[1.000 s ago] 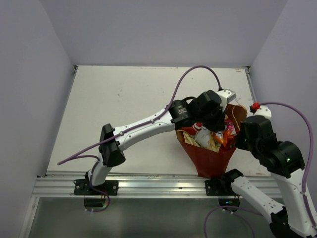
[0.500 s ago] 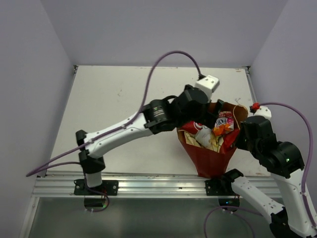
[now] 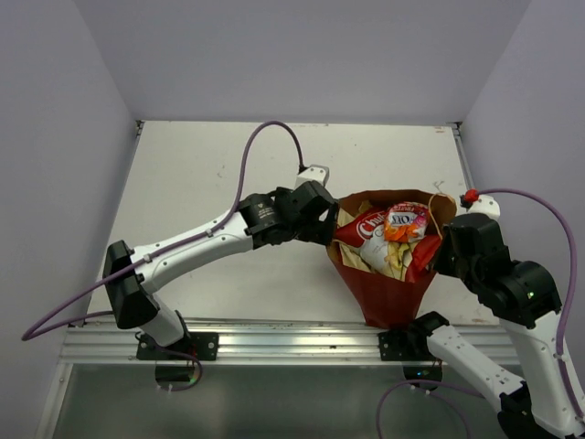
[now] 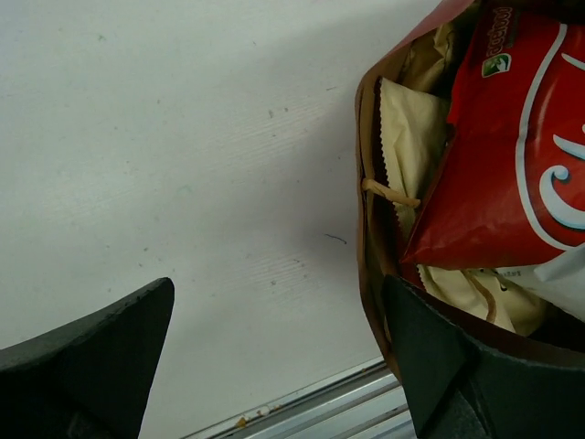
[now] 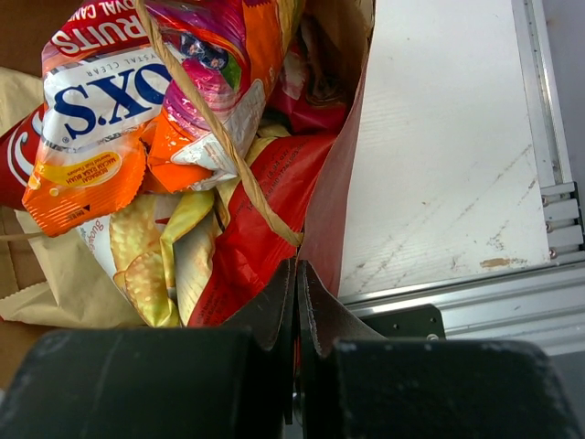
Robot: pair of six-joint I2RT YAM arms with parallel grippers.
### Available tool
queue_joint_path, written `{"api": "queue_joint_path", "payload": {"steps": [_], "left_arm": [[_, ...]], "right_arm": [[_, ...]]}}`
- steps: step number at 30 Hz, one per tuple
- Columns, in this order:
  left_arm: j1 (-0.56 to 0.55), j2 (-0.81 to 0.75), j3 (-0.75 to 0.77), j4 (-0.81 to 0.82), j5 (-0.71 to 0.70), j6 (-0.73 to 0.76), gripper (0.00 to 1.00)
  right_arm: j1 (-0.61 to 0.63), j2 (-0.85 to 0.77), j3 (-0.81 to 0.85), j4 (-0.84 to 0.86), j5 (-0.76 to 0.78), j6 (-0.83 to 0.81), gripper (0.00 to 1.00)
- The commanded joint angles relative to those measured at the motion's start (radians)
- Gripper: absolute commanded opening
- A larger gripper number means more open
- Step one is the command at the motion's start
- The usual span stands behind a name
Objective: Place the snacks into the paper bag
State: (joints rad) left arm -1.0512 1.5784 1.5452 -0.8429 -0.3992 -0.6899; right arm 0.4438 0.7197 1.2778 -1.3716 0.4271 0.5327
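Desk [image 3: 210,201]: white, beneath both end effectors.

Paper bag [image 3: 382,294]: reddish-brown, upright, mouth open; just right of the left end effector, directly ahead of the right one.

Left end effector [image 4: 274,366]: released, fingers spread wide, nothing held between them; right finger over the bag's rim, inward of its left wall, contact not discernible.

Right end effector [image 5: 295,293]: clenched on the bag's near rim, fingers pressed together over the paper.

Snacks [image 3: 388,240]: heaped inside the bag, tops showing at the mouth.

Red-and-white packet [image 4: 512,155]: inside the wall nearest the left end effector.

White-and-orange packet [image 5: 91,137]: uppermost, ahead-left of the right end effector.

Twine handle [image 5: 219,146]: draped across the packets, toward the clenched fingers.
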Motion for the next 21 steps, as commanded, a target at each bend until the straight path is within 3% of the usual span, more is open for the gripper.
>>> {"api": "queue_joint_path", "payload": {"steps": [1, 10, 13, 14, 16, 17, 21], "left_arm": [[-0.001, -0.035, -0.019, 0.100, 0.066, -0.040, 1.00], [0.000, -0.037, -0.120, 0.240, 0.158, -0.039, 0.97], [0.000, -0.021, -0.155, 0.332, 0.227, -0.034, 0.68], [0.000, -0.014, -0.163, 0.358, 0.244, -0.033, 0.50], [0.000, -0.008, -0.175, 0.428, 0.287, -0.030, 0.29], [0.000, 0.002, -0.174, 0.447, 0.298, -0.027, 0.00], [-0.001, -0.009, -0.122, 0.444, 0.284, -0.042, 0.00]], "right_arm": [[0.003, 0.011, 0.002, -0.123, -0.033, -0.008, 0.00], [0.003, 0.004, -0.006, -0.126, -0.039, -0.010, 0.00], [0.003, 0.003, -0.015, -0.124, -0.045, -0.013, 0.00], [0.003, 0.001, -0.017, -0.124, -0.047, -0.014, 0.00], [0.003, 0.000, -0.021, -0.126, -0.047, -0.019, 0.00], [0.003, -0.002, -0.024, -0.129, -0.047, -0.022, 0.00], [0.003, 0.010, -0.029, -0.118, -0.054, -0.043, 0.00]]}}
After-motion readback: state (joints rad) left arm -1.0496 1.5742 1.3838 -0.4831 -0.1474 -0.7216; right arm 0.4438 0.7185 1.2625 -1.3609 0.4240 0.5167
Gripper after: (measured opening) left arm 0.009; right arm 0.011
